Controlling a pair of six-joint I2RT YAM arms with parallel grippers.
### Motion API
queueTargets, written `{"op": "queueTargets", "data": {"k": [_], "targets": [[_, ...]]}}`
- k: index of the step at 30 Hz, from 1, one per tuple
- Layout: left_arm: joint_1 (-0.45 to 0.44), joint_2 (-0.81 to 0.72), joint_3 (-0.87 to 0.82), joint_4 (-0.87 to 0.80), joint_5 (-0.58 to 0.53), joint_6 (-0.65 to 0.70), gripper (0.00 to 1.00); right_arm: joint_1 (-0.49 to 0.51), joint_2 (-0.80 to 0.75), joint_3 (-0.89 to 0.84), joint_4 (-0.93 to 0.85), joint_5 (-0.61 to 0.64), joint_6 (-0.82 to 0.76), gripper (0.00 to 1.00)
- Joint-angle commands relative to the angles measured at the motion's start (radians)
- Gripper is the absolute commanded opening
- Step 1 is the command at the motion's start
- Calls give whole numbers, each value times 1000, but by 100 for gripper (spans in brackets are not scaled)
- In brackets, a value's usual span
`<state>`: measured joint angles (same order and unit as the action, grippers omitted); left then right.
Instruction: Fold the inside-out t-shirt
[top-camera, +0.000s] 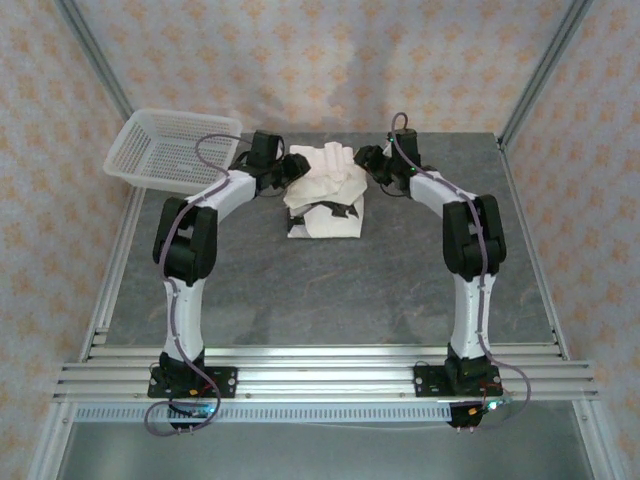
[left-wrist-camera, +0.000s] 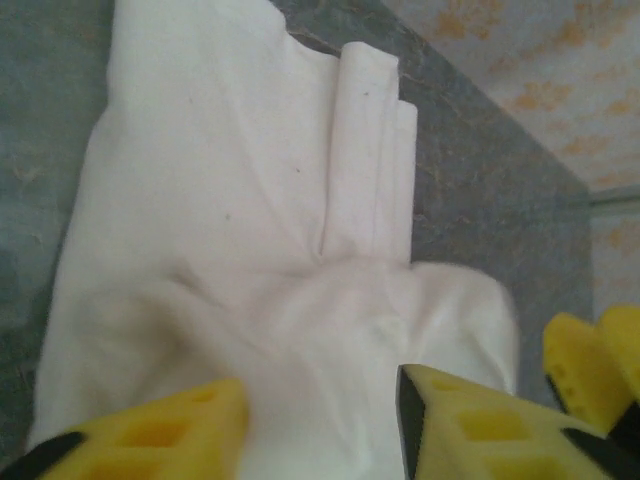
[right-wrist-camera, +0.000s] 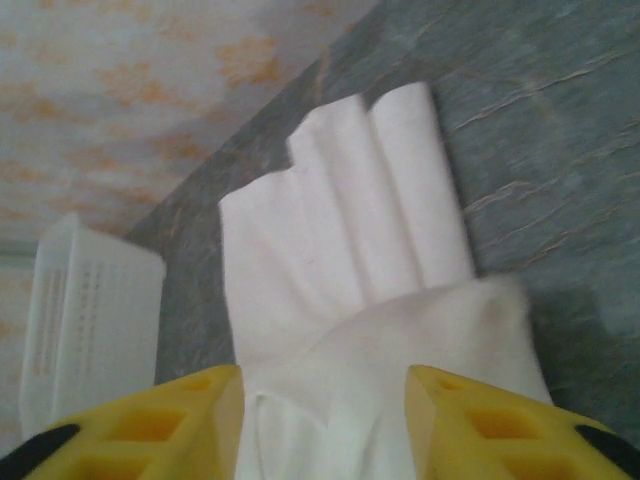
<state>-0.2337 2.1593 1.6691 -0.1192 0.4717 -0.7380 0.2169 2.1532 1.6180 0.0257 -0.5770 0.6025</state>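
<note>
Bright, even light, faint shadows; the t-shirt (left-wrist-camera: 250, 250) blurs close to wrist lenses.

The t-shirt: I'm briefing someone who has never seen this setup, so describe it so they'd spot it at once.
Start at the grey table and go to the middle of its far edge. The t-shirt is the soft, wrinkled cream-white cloth bundled there, partly folded. The only other pale item, the basket at the far-left corner, is rigid perforated plastic.

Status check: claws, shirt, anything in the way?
Both open: left claw, right claw, each over cloth. White t-shirt partly folded, far centre of table. Mesh basket far left, apart from it.
</note>
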Motion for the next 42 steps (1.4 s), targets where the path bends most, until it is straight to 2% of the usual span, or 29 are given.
{"op": "queueTargets", "data": {"k": [1,5,9,12,18,23,26,27,29,31,33,38,42], "targets": [[62,-58,63,-31,44,14,55,-35,-69,40,-113,-7,-48,53],[83,-219,-24,-89,9,91,63,-48,-233,-155,-115,24,-90,56],[78,-397,-279,-86,11,113,64,-39,-404,-492,40,-17,-31,56],[49,-456,-472,-39,14,101,62,7,-447,-614,67,-23,-39,56],[-26,-434,-595,20,-2,76,60,75,-353,-606,84,-39,-28,55],[-47,-317,-541,21,1,51,60,95,-221,-538,131,-98,13,50],[-51,-257,-493,12,-11,35,58,105,-190,-512,137,-91,29,45],[-51,-233,-481,15,-10,30,54,106,-190,-512,140,-83,33,41],[-50,-198,-464,34,21,14,38,106,-198,-514,143,-85,40,26],[-51,-183,-469,71,69,-9,17,106,-207,-520,143,-98,48,10],[-55,-195,-499,100,102,-20,2,107,-229,-541,140,-107,51,2],[-62,-362,-697,108,125,-4,0,106,-399,-721,140,-80,56,0],[-117,-559,-934,79,129,0,0,138,-636,-986,131,-41,79,0]]}}
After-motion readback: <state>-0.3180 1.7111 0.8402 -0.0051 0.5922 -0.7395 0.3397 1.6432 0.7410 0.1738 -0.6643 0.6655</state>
